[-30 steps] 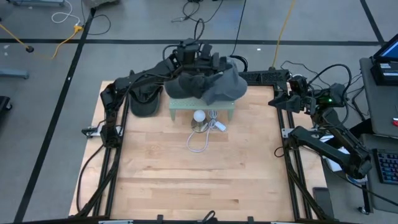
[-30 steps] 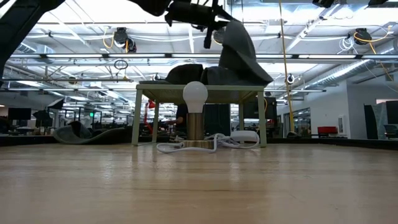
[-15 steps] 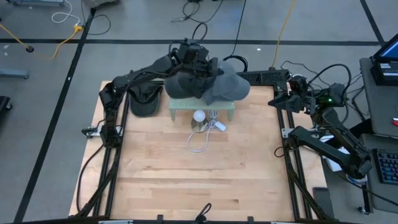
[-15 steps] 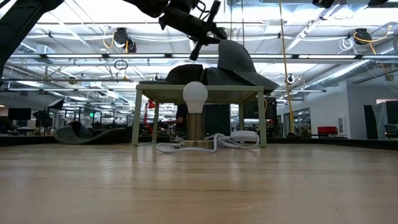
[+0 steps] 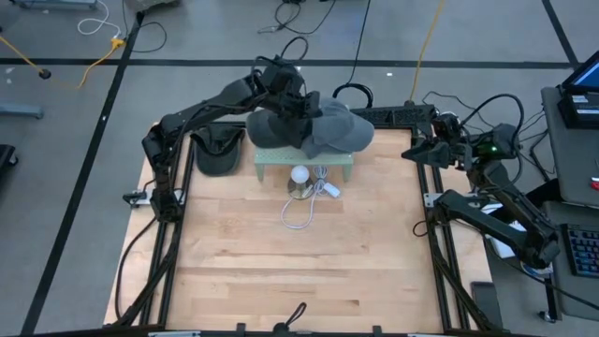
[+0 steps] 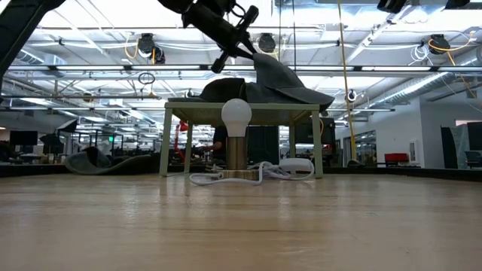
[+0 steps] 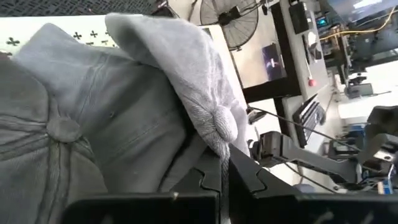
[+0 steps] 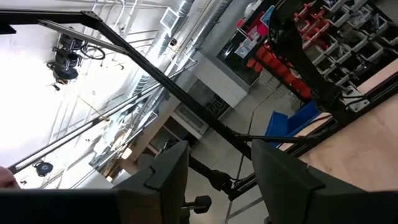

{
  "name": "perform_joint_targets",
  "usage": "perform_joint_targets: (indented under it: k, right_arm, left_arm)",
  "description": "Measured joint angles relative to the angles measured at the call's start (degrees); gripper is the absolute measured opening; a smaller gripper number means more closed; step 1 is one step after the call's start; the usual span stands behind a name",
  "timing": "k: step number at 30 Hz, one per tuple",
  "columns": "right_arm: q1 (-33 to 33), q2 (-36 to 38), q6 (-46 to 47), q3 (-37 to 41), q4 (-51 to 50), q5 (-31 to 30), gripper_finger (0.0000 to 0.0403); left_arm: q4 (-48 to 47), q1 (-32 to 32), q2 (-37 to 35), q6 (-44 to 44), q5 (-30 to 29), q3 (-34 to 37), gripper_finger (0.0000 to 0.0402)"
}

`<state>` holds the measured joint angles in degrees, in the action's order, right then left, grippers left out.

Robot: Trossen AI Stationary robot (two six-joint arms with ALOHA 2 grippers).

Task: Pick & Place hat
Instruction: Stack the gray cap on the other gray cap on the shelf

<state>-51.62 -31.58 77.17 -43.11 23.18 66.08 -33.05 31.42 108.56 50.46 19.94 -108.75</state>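
Where cables trail, wooden table (image 5: 281, 262) amid workshop.

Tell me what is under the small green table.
Nothing is seen standing under the small green table; just in front of it is a white bulb lamp on a short base, with its white cord and plug coiled on the wood beside it. Whatever lies behind the lamp's base is hidden.

Wooden bench (image 5: 281, 253) carries a small pale-green stand (image 5: 304, 165) near its far edge. Just in front of the stand: a white bulb (image 5: 299, 174) on a round base, upright, with a white cord (image 5: 301, 211) looping toward the bench middle and a white plug block (image 5: 331, 189) beside it. Dark cap-shaped item (image 5: 216, 154) lies left of the stand. Laptop (image 5: 582, 94) well right of the stand, off the bench.
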Motion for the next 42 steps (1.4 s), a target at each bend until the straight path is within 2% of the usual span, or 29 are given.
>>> perform_joint_targets:
  k: [5, 10, 18, 26, 33, 42]
  right_arm:
    - [0.0, 0.0, 0.0, 0.6, 0.1, 0.0, 0.0169]
    - [0.0, -0.1, 0.2, 2.9, 0.0, 0.0, 0.0169]
    - [0.0, -0.1, 0.5, 8.1, 0.1, 0.0, 0.0169]
    - [0.0, -0.1, 0.1, 10.3, 1.9, 0.4, 0.0169]
    - [0.0, -0.1, 0.1, 10.3, 1.9, 3.0, 0.0169]
    - [0.0, -0.1, 0.1, 10.3, 1.9, 3.0, 0.0169]
  left_arm:
    - [-6.0, 0.2, -0.1, -1.4, -1.2, -0.1, 0.0000]
    - [-11.6, 0.1, -0.1, -3.6, -4.9, -0.1, 0.0001]
    - [-13.9, 0.1, -0.1, -4.3, -7.6, 0.0, 0.0006]
    - [-13.5, 0.4, -0.1, -4.3, -7.3, -0.1, 0.0050]
    - [-13.5, 0.8, 0.0, -3.6, -6.4, 0.0, 0.0091]
    - [-13.4, 0.9, 0.0, -2.5, -4.9, 0.0, 0.0156]
